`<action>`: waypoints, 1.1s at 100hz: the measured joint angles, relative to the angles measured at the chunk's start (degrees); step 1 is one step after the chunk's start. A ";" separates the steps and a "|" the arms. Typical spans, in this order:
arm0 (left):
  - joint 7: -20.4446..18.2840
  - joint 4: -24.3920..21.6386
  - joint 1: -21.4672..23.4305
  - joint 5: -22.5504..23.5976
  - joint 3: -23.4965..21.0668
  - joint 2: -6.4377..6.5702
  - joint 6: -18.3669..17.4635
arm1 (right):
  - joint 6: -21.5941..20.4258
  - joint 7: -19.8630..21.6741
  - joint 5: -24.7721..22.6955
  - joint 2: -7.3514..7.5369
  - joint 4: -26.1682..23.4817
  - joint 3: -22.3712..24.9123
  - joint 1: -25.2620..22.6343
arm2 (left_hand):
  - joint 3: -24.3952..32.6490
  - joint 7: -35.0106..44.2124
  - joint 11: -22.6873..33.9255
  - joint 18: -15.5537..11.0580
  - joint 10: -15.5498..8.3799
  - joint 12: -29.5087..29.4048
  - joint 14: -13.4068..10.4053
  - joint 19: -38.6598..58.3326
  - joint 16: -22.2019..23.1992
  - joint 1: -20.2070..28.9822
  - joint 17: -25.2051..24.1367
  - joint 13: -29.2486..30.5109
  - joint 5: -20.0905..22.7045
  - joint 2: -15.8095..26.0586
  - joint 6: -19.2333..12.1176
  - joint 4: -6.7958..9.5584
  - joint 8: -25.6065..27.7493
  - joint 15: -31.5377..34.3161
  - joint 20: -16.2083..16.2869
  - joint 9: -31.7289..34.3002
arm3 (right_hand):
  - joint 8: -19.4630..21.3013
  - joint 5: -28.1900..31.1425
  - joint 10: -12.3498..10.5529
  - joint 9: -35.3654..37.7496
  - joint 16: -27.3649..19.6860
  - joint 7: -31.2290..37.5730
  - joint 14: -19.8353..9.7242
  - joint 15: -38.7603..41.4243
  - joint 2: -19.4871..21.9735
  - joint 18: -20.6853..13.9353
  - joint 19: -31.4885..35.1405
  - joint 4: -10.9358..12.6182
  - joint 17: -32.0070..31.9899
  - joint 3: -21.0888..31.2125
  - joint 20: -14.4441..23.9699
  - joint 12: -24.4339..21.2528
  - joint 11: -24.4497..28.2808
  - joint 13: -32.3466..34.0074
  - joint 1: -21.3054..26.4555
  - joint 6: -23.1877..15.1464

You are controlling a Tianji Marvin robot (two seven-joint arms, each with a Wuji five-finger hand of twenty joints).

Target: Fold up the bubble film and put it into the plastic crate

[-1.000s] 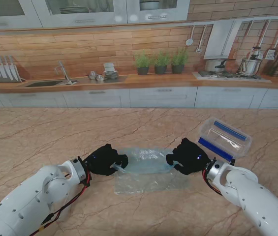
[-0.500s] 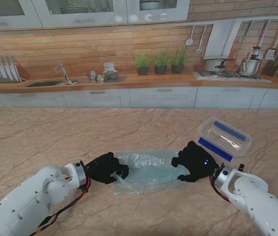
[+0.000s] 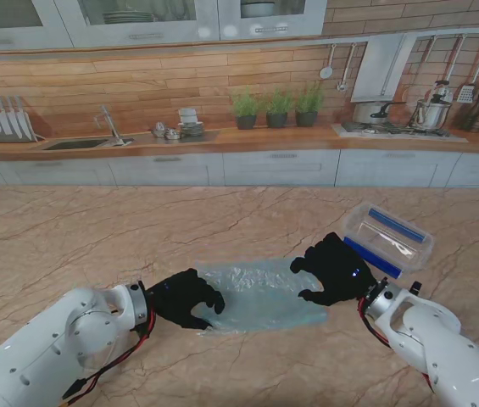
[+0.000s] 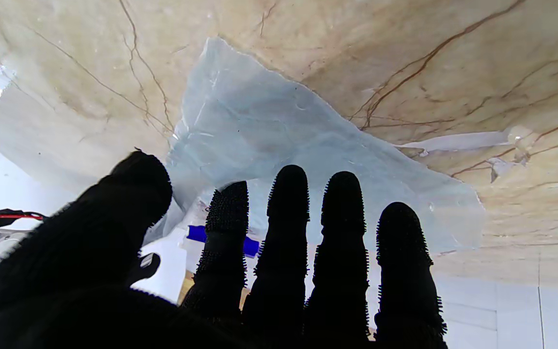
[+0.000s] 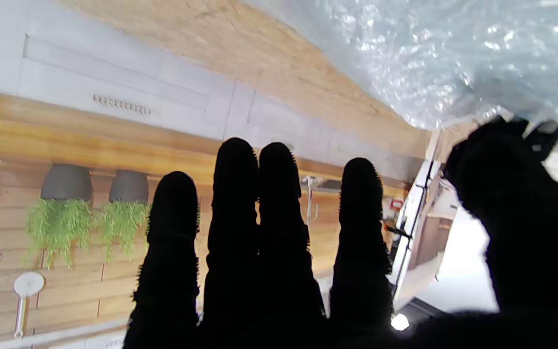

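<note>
The bubble film [image 3: 260, 297] lies folded over on the worktop [image 3: 95, 229], in the middle of the half nearer to me, with the left hand [image 3: 186, 298] at its left end and the right hand [image 3: 334, 270] at its right end. The plastic crate [image 3: 389, 239] stands to the right, just beyond the right hand and nearer the worktop's right edge, with blue strips along its sides. From the left wrist view the left hand [image 4: 240, 261] has its fingers [image 4: 286, 203] stretched out side by side and the thumb apart, and the film hangs loosely in front of them; I cannot tell whether any fingertip actually pinches the sheet. The right hand [image 5: 308, 252] likewise shows straight fingers and a thumb set off to one side near the film's edge, so it looks spread rather than clamped, though contact under the palm is hidden. The main risk, as I judge it, is that the fold springs open: the film is light, slick and puffy, and if either hand lifts without a firm pinch on both layers, the upper layer will slide off or flop back flat. A second risk is uneven pulling, where one hand drags its end and the sheet skews or bunches. Moving toward the crate, a trailing corner could catch the crate's rim and leave the film draped outside it.
</note>
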 measured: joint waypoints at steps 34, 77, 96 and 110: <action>-1.94 -1.63 1.62 -5.69 -1.80 0.00 0.09 | 4.96 9.79 5.86 -1.00 5.02 -7.22 7.69 | -9.01 -4.12 -4.73 0.04 1.62 -2.55 0.85 -2.24 0.00 -1.68 -1.57 -3.18 -0.01 2.55 0.46 0.00 -1.22 -2.26 -0.01 -3.72 | -0.95 -3.44 2.49 -8.72 -2.26 -4.38 0.94 -6.06 0.81 -0.06 0.00 0.04 -3.05 -0.04 0.52 -0.02 -3.40 -5.53 2.41 2.93; -1.16 0.23 0.61 -5.42 -1.63 -0.27 -0.48 | 11.98 10.93 10.50 -1.65 13.96 -18.64 17.00 | -11.07 -5.55 -5.83 0.61 2.56 -3.06 1.04 -3.69 -0.44 -9.51 -2.31 -4.52 0.04 2.97 0.62 0.00 -1.95 -4.92 0.05 -5.30 | -1.16 -7.04 4.61 -15.27 -3.67 -6.61 1.88 -7.95 1.00 -0.64 0.00 0.04 -3.79 -0.56 0.70 -0.10 -4.39 -8.25 3.01 5.87; 3.65 -0.23 2.12 -3.51 -3.27 -0.57 0.89 | 13.18 10.69 11.61 -2.09 16.75 -20.83 19.73 | -15.09 -6.47 -5.83 0.68 2.67 -3.05 1.42 -3.69 -0.45 -4.87 -2.31 -4.51 0.04 4.23 1.17 0.00 -2.00 -5.03 0.73 -5.76 | -1.16 -7.74 5.25 -15.96 -3.71 -6.70 2.24 -7.95 1.11 -0.65 0.00 0.04 -4.51 -1.12 0.70 -0.12 -4.34 -8.79 3.01 6.59; 8.01 -0.39 2.77 -2.54 -3.12 -1.33 4.21 | 13.58 14.42 12.18 -2.31 16.29 -19.96 19.98 | -16.32 -6.99 -5.82 0.90 2.95 -3.05 1.90 -3.33 -0.45 0.27 -1.62 -4.47 0.04 7.42 2.48 1.13 -2.14 -4.67 0.77 -5.70 | -1.84 -8.67 5.28 -15.99 -4.39 -6.81 2.34 -7.95 2.36 -0.65 0.00 0.04 -5.83 -2.32 0.66 -0.80 -4.34 -8.79 2.99 6.71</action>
